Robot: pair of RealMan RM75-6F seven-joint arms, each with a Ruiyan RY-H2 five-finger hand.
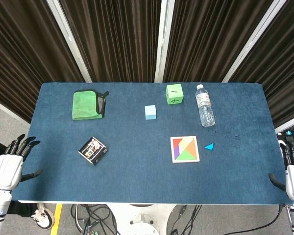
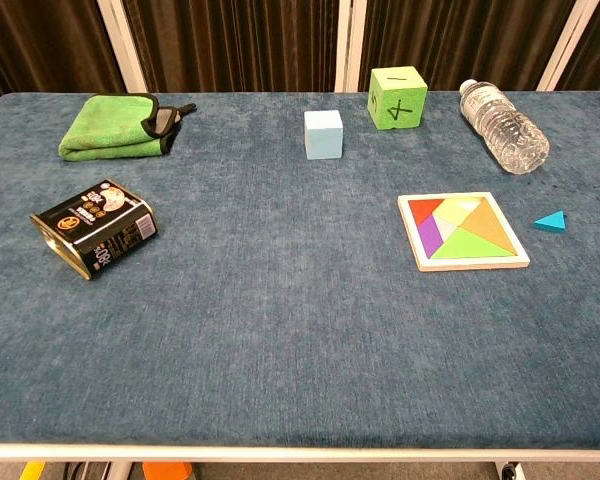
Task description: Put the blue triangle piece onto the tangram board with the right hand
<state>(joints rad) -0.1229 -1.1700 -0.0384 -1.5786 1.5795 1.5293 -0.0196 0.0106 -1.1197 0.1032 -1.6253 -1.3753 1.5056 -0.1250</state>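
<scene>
— Head view?
— Blue triangle piece lies on the bench, just right of the tangram board. Left hand empty, fingers spread; right hand partly cut off, state unclear.

— Chest view?
— Triangle apart from board; no hands visible.

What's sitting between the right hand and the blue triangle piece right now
Nothing. In the head view, only bare blue tablecloth separates the right hand, at the table's right edge, from the blue triangle piece. The chest view shows no hand.
</scene>
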